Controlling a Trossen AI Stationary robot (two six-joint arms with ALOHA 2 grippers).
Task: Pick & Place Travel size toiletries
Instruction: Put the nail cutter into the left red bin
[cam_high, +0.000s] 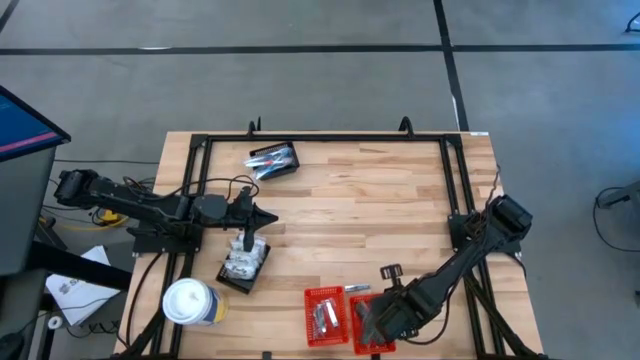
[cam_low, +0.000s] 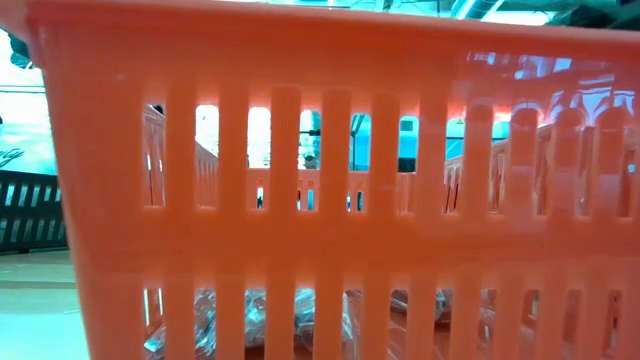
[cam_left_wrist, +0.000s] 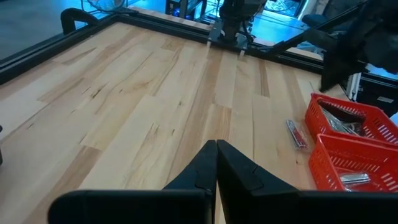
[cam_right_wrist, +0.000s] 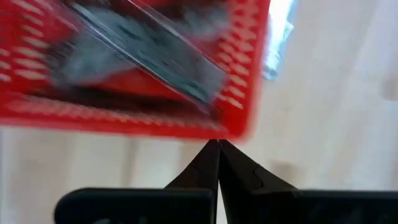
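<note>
Between picks, both grippers clenched on nothing.

Left to right: the left gripper (cam_high: 270, 217) is held just above the black basket (cam_high: 245, 265) of white packets (cam_high: 243, 262); a second black basket (cam_high: 273, 160) sits further back. Silvery sachets (cam_high: 326, 316) lie in the red baskets (cam_high: 327, 318), beside which the right gripper (cam_high: 372, 322) is moving. Opening a gripper over a packet is judged the next need.

Pale wood-plank tabletop (cam_high: 380, 190) with smooth matt finish, red slotted plastic baskets (cam_high: 325, 317), glossy clear-wrapped silvery toiletries (cam_left_wrist: 339, 123) inside, matt black plastic-looking fingers on the left hand (cam_left_wrist: 216, 163), black metal frame (cam_high: 330, 138)
</note>
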